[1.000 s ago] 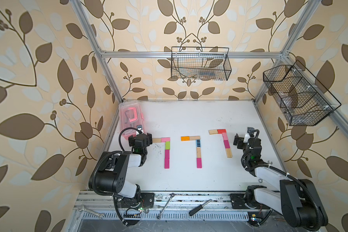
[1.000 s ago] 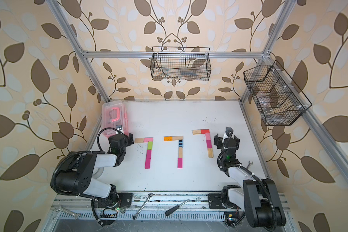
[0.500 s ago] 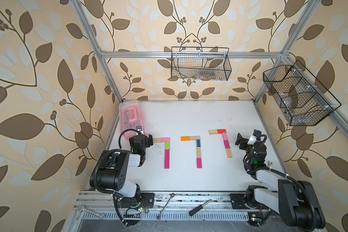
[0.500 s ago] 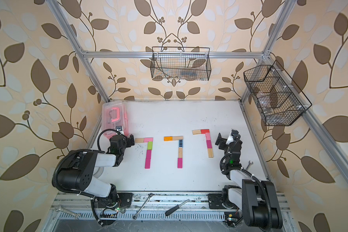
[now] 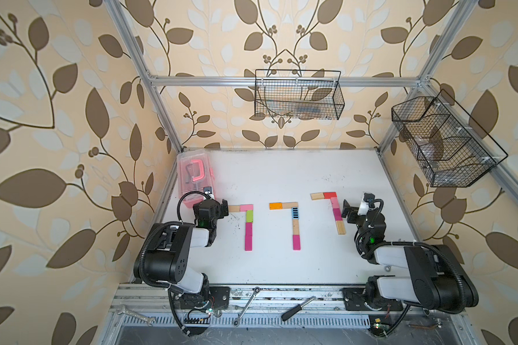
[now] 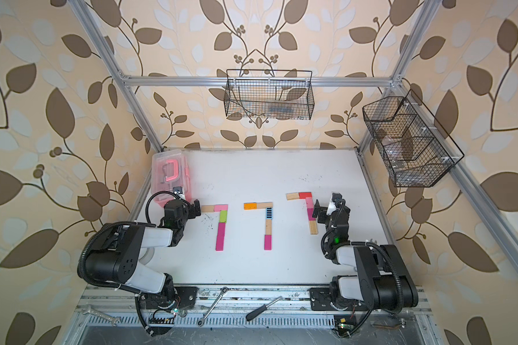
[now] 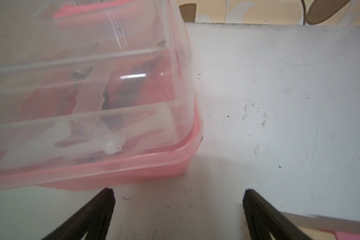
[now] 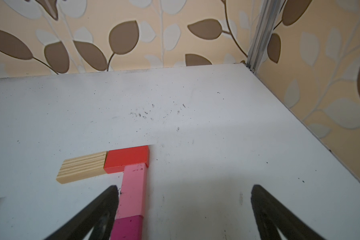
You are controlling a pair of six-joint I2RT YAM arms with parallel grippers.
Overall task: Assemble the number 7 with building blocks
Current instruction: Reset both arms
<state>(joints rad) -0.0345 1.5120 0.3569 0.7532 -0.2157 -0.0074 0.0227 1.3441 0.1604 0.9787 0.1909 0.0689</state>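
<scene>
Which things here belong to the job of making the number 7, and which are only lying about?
Job:
- left seven of blocks
- middle seven of blocks
- right seven of blocks

Lying about:
- pink plastic box
- back wire basket
- side wire basket
- combination wrench
- small wrench
- screwdriver

Both arms are seen folded at the near edge of the surface [image 5: 281, 268], with the dark upper links laid low and the white forearms turned toward its far edge. The left claw [image 5: 223, 208] is held low over the left side of the surface and the right claw [image 5: 348, 212] over its right side, the two set well apart. Each claw is pointed toward the far edge of the surface. In both wrist views the black fingers [image 7: 101, 209] are shown spread wide, their tips just above the surface.
</scene>
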